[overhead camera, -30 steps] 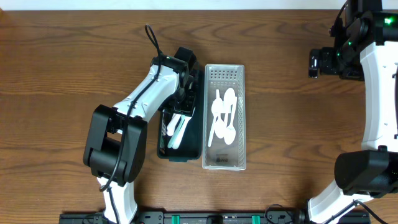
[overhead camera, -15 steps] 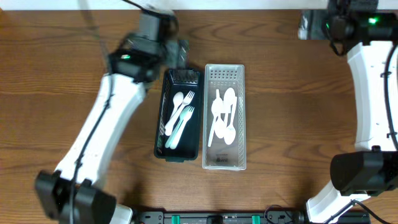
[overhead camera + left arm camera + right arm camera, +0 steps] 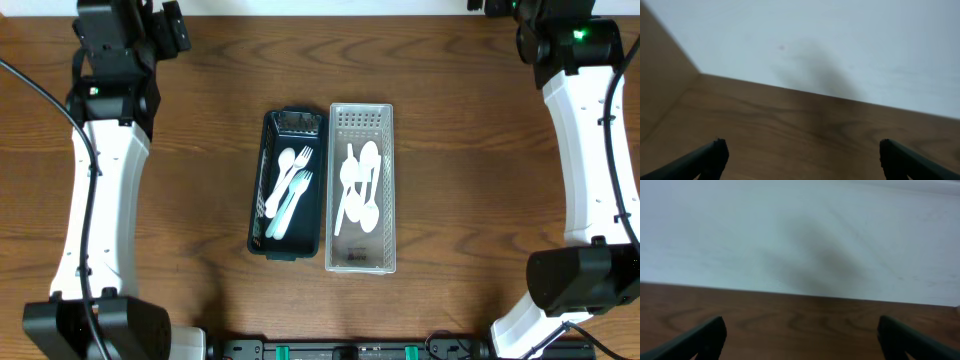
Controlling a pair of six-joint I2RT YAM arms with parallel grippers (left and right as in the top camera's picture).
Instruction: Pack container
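Running far-to-near at table centre, the dark container (image 3: 297, 122) lies nearer the left gripper (image 3: 802, 157) than the right gripper (image 3: 800, 337); both gape wide, empty.

No text, label, brand, number or sign can be read in any view.

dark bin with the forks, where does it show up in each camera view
Overhead: the dark bin sits mid-frame, right beside the clear spoon tray, on the tray's left in the picture.
Left wrist: not in it; only wood and a pale wall show.
Right wrist: not in it; much the same view.
Shared landmark: the wooden table, whose far edge meets the wall in all three.
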